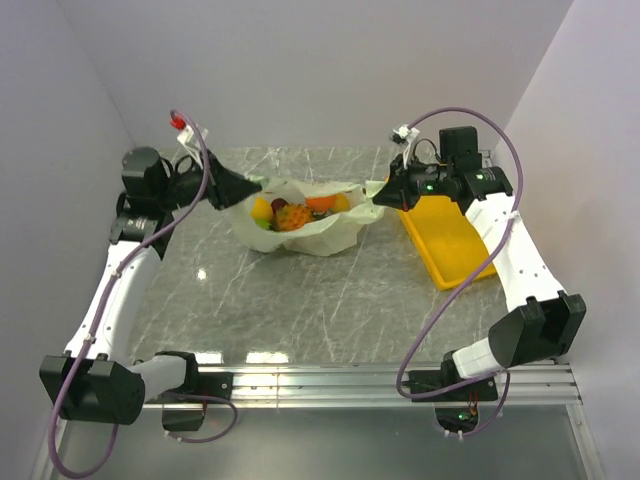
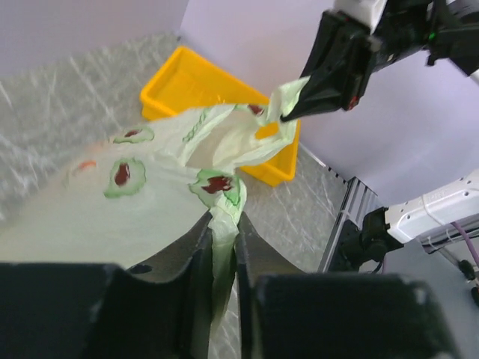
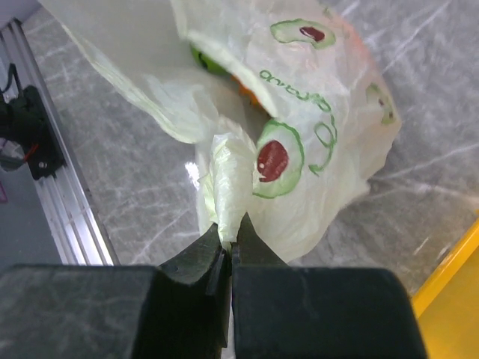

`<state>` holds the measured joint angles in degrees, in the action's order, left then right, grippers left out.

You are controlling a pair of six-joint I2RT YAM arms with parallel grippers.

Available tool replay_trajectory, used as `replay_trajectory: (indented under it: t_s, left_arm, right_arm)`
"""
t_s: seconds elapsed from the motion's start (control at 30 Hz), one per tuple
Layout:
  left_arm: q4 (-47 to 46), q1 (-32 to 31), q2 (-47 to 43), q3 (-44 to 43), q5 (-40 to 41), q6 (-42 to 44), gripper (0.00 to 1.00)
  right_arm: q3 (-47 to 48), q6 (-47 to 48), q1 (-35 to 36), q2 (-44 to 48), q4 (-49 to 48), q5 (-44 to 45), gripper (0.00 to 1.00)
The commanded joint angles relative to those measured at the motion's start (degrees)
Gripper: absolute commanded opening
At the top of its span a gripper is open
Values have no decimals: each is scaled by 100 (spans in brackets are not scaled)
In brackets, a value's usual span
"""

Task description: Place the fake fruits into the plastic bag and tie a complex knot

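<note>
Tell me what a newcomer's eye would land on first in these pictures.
The pale-green plastic bag hangs open above the far middle of the marble table, with bright fake fruits showing inside it. The left gripper and right gripper each pinch one side of its top, holding it spread between them. A yellow tray lies at the table's right edge.

The plastic bag (image 3: 322,187) handle end was concealed between the right gripper (image 3: 230,241) fingers; fake fruits (image 3: 206,60) beyond were veiled.
</note>
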<state>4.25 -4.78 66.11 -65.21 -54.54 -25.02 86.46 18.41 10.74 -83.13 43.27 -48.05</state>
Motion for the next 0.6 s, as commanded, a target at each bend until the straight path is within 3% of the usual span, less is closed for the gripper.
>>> replay_trajectory:
  t_s: [0.0,0.17,0.3,0.37,0.4,0.43,0.47,0.53,0.57]
  left_arm:
    - [-284,21,139,-843,-486,76,18]
    - [-381,21,236,-1116,-610,-47,5]
    - [-163,21,289,-1283,-513,74,5]
    - [380,29,306,-1275,-294,382,8]
    - [436,55,306,-1214,-268,549,14]
    - [428,134,289,-1092,-180,559,26]
    - [280,170,280,-1047,-136,516,50]
    - [68,222,297,-1125,-196,567,63]
    - [24,223,341,-1247,-301,829,75]
  right_arm:
    - [399,-189,51,429,-440,-379,0]
    - [346,-417,33,570,-758,-477,0]
    - [267,-909,-2,684,-1310,-530,0]
    - [232,-927,-2,693,-1373,-547,0]
    - [205,-858,-2,684,-1339,-556,0]
    - [144,-822,-2,650,-1330,-591,0]
    - [117,-796,-2,641,-1295,-617,0]
    - [100,-690,7,588,-1242,-679,0]
    - [100,-681,-2,570,-1242,-723,0]
